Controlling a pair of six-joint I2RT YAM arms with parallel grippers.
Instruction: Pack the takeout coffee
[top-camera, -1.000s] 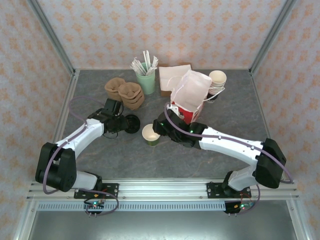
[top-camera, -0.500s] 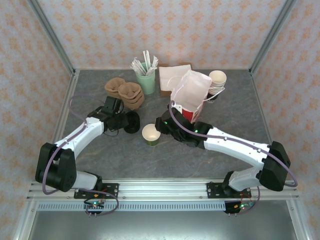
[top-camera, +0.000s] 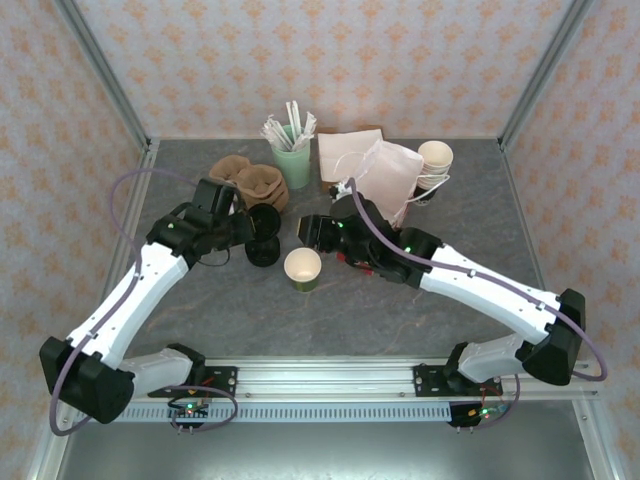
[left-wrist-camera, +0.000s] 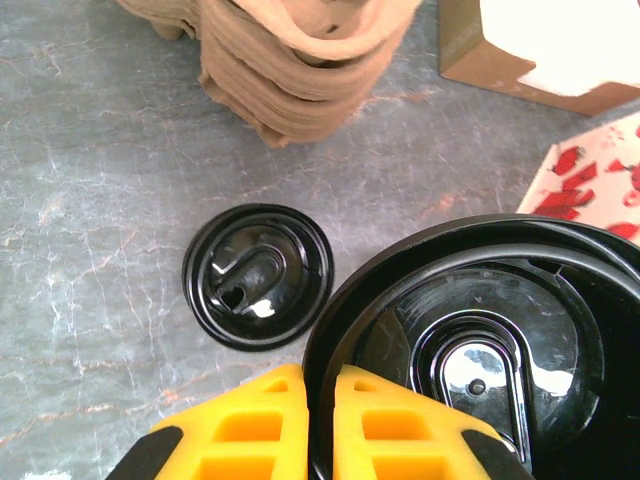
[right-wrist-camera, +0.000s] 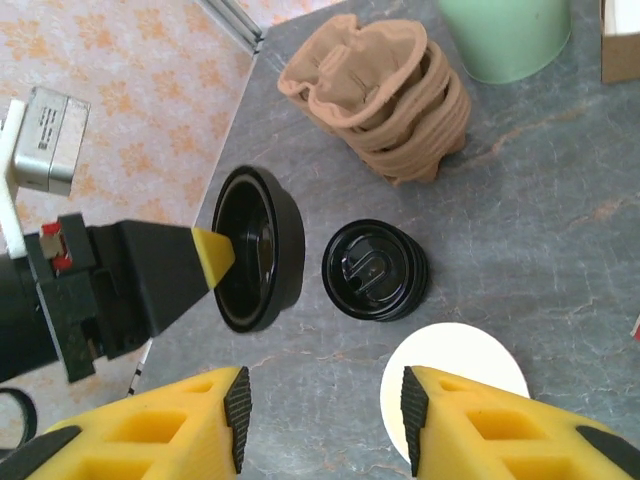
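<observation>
black lid (left-wrist-camera: 470, 330) is clamped edge-on in left gripper (left-wrist-camera: 320, 385); right gripper (right-wrist-camera: 325, 410) is held apart above open coffee cup (top-camera: 302, 268). lidding and bagging into bag (top-camera: 388, 175) are left.

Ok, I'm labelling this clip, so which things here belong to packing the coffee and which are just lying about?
In the job:
paper cup, lidless
black lid, pinched in the left gripper
takeout bag
right gripper, open near the cup

Lying about:
spare lid, lying flat
brown carrier stacks
green cup of stirrers
napkin box
stacked cream cups
</observation>
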